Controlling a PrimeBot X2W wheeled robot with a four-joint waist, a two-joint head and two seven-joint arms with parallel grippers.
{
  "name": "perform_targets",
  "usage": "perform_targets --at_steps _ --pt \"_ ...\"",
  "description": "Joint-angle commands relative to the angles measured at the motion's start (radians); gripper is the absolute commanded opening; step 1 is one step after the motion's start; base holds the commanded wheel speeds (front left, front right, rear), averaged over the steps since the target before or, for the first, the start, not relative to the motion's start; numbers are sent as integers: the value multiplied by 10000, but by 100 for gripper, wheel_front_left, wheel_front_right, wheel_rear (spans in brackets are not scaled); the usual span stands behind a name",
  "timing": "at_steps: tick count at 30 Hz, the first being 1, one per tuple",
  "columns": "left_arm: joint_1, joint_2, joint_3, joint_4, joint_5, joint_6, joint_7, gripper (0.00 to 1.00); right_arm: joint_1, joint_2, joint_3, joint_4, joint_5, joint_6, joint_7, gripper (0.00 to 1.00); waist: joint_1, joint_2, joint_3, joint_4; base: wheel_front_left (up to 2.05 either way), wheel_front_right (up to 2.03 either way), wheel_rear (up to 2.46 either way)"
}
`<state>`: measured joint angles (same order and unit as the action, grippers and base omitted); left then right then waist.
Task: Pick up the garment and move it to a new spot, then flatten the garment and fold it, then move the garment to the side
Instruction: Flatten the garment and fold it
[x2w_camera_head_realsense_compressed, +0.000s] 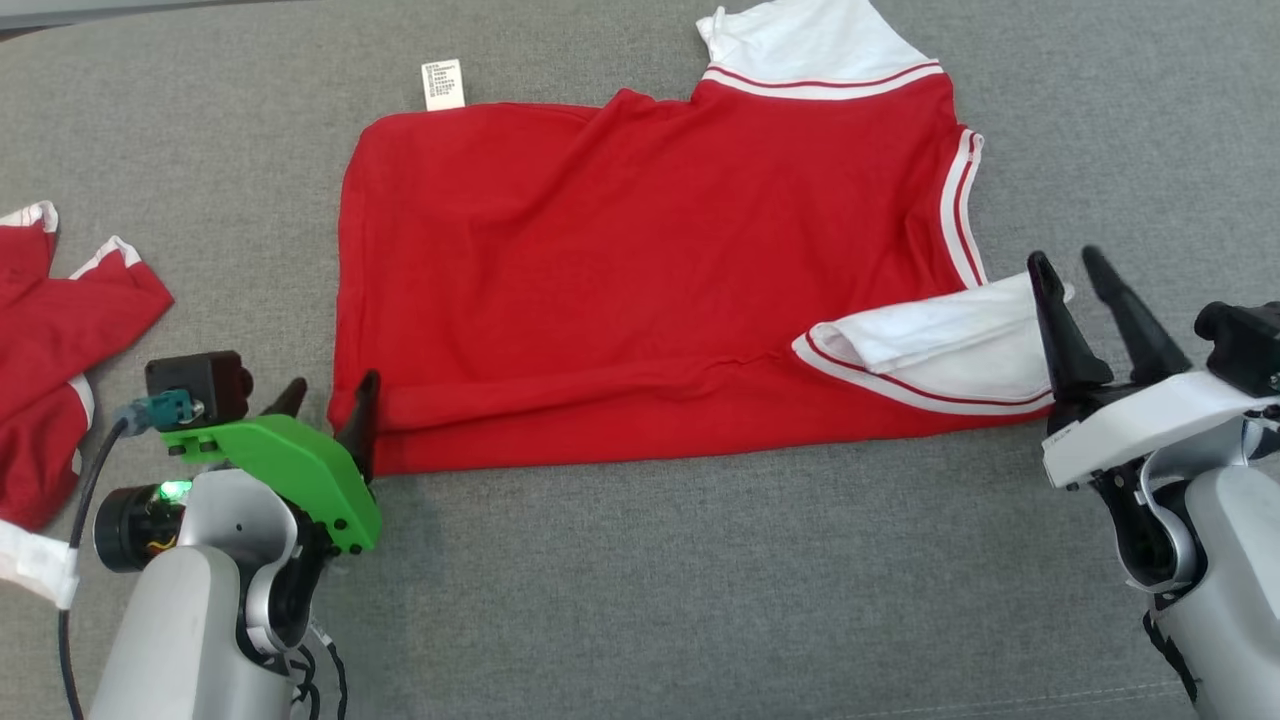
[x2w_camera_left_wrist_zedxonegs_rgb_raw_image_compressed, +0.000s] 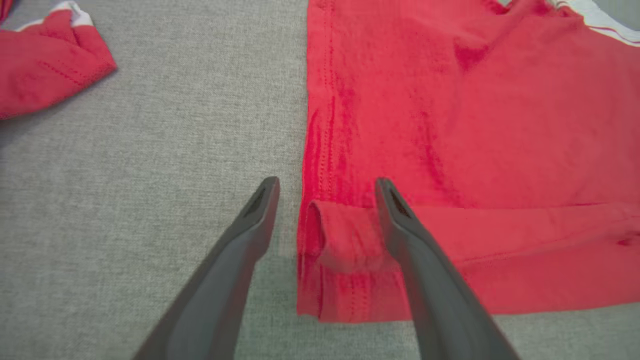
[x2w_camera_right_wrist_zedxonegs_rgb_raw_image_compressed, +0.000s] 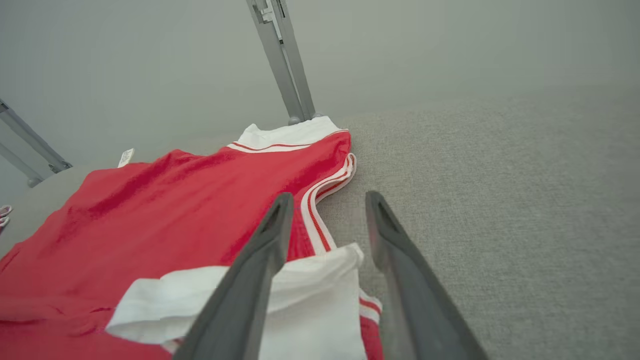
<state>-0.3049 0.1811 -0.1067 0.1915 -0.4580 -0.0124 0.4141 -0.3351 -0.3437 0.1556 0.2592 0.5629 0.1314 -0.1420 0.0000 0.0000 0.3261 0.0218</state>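
Red garment (x2w_camera_head_realsense_compressed: 640, 260) lies on grey cloth (x2w_camera_head_realsense_compressed: 700, 600). Left gripper (x2w_camera_head_realsense_compressed: 334, 382), at 8 o'clock, spreads wide around its corner. Right gripper (x2w_camera_head_realsense_compressed: 1065, 256), at 3 o'clock, spreads wide over the white sleeve (x2w_camera_head_realsense_compressed: 950, 350) edge.

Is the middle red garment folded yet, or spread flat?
Partly folded: the red white-trimmed fabric garment has its near edge doubled over, white sleeve turned onto it.

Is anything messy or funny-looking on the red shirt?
Yes. The shirt isn't flat. Its white sleeve is folded back onto the red body beside the right gripper. The hem corner at the left gripper is rolled over. A tag sticks out at the far edge.
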Motion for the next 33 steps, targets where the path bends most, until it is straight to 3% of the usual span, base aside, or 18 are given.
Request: perform_targets --at_steps 1,6,11,15,26,33 --pt "-209 -56 124 -2 98 77 -560 100 -155 -94 95 181 -225 -14 -453 100 0 0 70 -22 0 0 0" --pt "-111 -355 291 -90 549 201 -2889 100 -220 -93 6 100 -1078 -14 -1198 100 0 0 82 -41 0 0 0" --pt "443 -390 146 -246 1444 502 -5081 100 692 287 -677 -1260 -1992 -14 -1229 100 0 0 -142 -65 0 0 0" --pt "985 -452 30 -450 1927 795 -6095 100 1626 595 -979 -2159 -2412 -14 -1234 100 0 0 -408 -161 0 0 0" --pt "2337 -450 -36 -879 2149 1090 -6600 100 3373 1042 -1097 -3078 -2643 -14 -1234 100 0 0 -988 -419 0 0 0" --pt "2455 -473 -201 -568 1959 955 -6261 100 3442 1008 -1062 -2902 -2448 -14 -1235 100 0 0 -940 -465 0 0 0"
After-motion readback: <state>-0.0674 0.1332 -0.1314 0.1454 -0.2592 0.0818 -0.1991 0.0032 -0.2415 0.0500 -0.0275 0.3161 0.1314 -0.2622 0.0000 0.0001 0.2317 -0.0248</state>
